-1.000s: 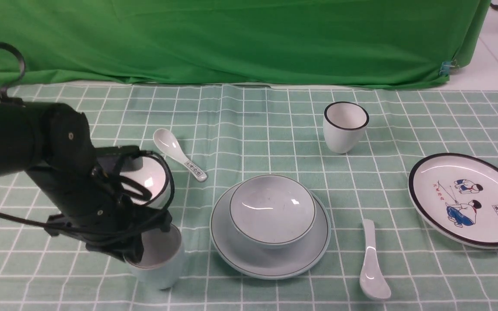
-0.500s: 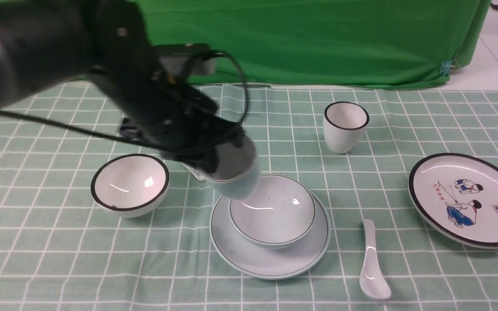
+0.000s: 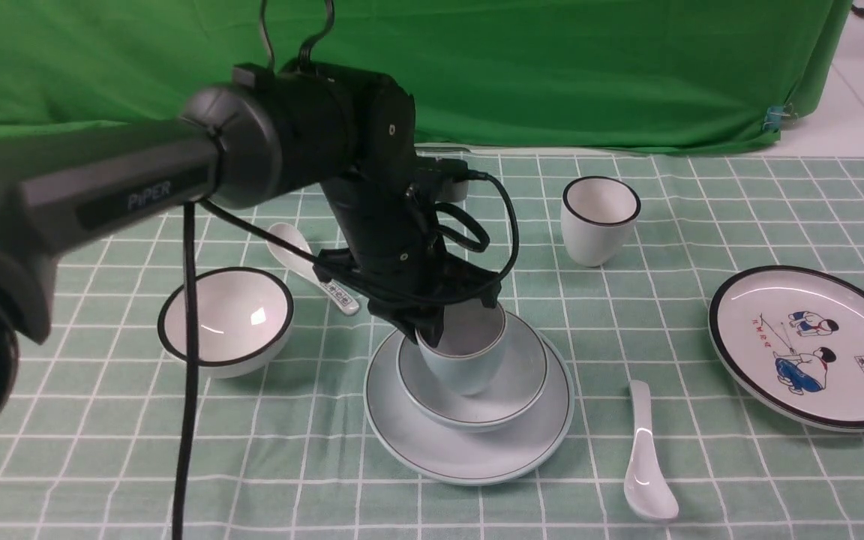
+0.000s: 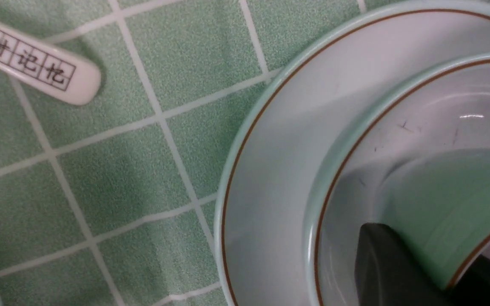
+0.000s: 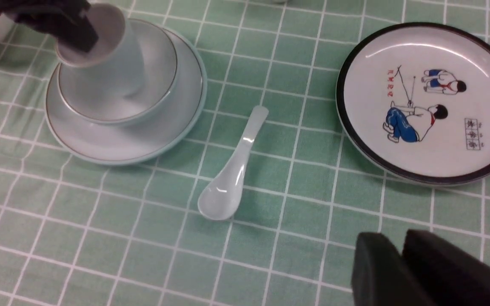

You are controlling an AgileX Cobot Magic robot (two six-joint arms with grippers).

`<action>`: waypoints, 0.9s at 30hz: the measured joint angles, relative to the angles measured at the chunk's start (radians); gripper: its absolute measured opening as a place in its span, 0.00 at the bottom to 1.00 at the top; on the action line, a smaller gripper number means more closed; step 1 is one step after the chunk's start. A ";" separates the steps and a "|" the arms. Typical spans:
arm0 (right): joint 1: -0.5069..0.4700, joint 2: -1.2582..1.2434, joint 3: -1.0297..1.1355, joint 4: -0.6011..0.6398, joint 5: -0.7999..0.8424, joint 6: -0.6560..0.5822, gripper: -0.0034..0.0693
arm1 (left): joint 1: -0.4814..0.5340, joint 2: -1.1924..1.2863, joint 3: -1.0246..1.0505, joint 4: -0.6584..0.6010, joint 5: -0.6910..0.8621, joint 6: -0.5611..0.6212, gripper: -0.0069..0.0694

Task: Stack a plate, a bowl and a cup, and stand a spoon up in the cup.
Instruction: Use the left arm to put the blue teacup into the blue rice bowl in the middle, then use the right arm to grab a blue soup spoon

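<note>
My left jaws are gripping the cup (image 3: 463, 366) by its rim, tilted inside the bowl (image 3: 526, 375); next, I reckon, it is needing levelling, then releasing

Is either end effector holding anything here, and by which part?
The left end effector grips the cup by its rim, one finger inside and one outside. The right end effector holds nothing.

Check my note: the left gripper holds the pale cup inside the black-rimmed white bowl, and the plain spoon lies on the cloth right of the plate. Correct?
Not quite. The front view shows the left gripper holding the cup inside the pale blue-green bowl on the plate; the black-rimmed white bowl stands empty to the left. The spoon does lie right of the plate.
</note>
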 joint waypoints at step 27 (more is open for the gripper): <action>0.037 1.007 -0.181 0.136 -0.255 -0.065 0.78 | 0.000 -0.307 -0.120 0.201 0.217 -0.026 0.15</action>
